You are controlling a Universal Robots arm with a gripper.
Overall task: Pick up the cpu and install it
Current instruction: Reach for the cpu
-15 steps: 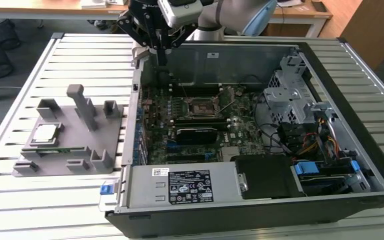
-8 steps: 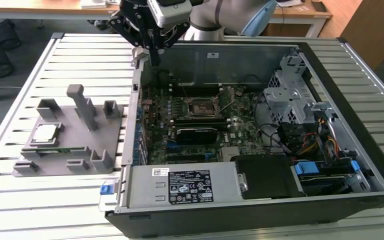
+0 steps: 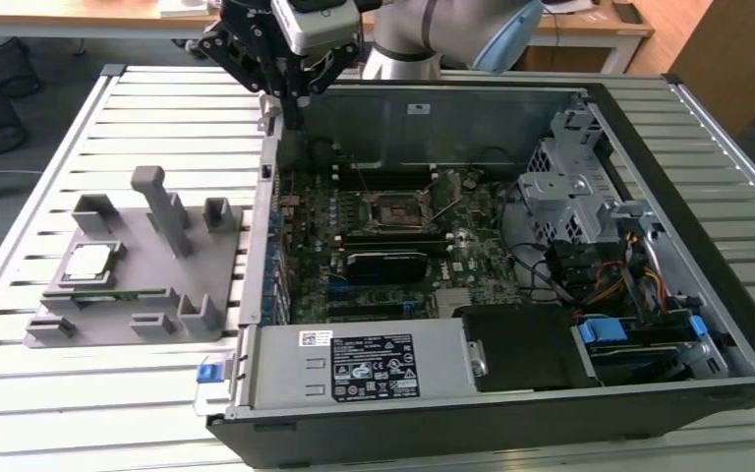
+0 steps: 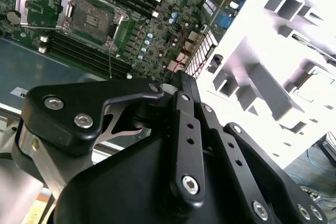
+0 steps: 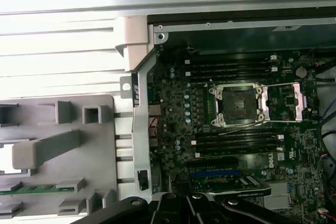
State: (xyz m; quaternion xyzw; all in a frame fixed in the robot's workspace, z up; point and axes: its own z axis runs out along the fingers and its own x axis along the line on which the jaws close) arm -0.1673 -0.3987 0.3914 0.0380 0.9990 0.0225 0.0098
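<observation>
- A slatted metal tabletop (image 3: 154, 108) carries an open computer case (image 3: 456, 108); wooden desks stand behind it.
- Outside the case, off its wall on the exterior view's left, a grey holder (image 3: 168, 211) stands on the slats.
- The cpu (image 3: 89, 261) lies flat in that holder, silver top up, on the side farther from the case. The exterior view shows it plainly.
- A memory stick (image 3: 105, 294) lies in the holder just beside the cpu. In the first wrist view it shows as a green strip (image 5: 31, 187).
- The gripper (image 3: 299, 96) hangs above the case's rear corner nearest the holder, well apart from the cpu. Its jaws look pressed together and pinch nothing.
- Inside the case the motherboard (image 3: 351, 246) lies flat, with the black socket (image 3: 393, 208) near its middle.
- The first wrist view looks straight down on the socket (image 5: 239, 104): its metal frame is swung open to one side, with memory slots along both flanks.
- The second wrist view shows the same socket (image 4: 92, 19) at a slant past the gripper's black links; there the holder is washed out to white.
- A silver power supply (image 3: 365, 364) fills the case's near end in the exterior view.
</observation>
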